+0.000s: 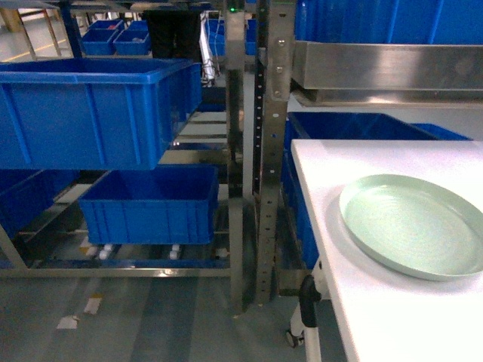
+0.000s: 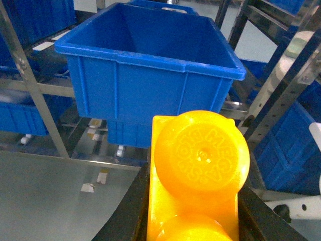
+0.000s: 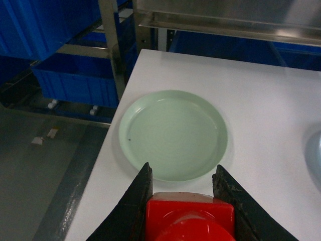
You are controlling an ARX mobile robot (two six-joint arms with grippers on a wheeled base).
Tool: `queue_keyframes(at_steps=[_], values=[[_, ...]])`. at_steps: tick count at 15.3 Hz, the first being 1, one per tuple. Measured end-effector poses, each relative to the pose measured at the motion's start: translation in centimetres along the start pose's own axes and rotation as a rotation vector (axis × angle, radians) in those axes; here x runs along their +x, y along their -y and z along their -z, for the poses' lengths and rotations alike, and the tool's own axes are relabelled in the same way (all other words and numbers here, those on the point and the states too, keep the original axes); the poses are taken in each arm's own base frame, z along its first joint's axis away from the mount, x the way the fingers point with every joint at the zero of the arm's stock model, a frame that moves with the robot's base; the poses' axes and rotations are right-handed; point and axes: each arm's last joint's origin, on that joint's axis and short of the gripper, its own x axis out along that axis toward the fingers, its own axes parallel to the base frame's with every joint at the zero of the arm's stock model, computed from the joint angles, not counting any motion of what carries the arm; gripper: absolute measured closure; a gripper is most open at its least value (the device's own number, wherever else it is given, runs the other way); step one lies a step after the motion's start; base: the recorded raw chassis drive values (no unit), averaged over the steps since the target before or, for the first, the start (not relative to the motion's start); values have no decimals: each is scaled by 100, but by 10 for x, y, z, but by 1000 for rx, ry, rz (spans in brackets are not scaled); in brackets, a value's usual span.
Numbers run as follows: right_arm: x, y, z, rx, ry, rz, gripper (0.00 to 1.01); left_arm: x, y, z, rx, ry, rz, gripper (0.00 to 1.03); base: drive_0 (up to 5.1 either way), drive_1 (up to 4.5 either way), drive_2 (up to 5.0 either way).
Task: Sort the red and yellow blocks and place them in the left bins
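Currently the left gripper (image 2: 193,221) is closed on the yellow block (image 2: 198,165), its dark fingers (image 2: 125,216) pressed against both sides of the brick; one round stud fills the near view and a second shows at the bottom edge. Beyond it, farther off, an upper blue bin (image 2: 150,65) sits open on a metal rack (image 2: 30,85). The right gripper (image 3: 183,201) is likewise clamped on the red block (image 3: 190,221), held above the near part of a white table (image 3: 261,110), just this side of a pale green plate (image 3: 173,135). From the head view neither gripper is visible; a lower blue bin (image 1: 151,204) rests on the rack's bottom shelf at left.
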Motion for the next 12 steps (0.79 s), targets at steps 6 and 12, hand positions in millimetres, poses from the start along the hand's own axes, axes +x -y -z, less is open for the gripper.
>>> queue_keyframes(at_steps=[6,12], values=[[0,0,1,1,-5,-1,72,0,0,0,0,-1,-3,75,-500,241,241],[0,0,1,1,-5,0,72,0,0,0,0,0,-3,75,-492,249,249]])
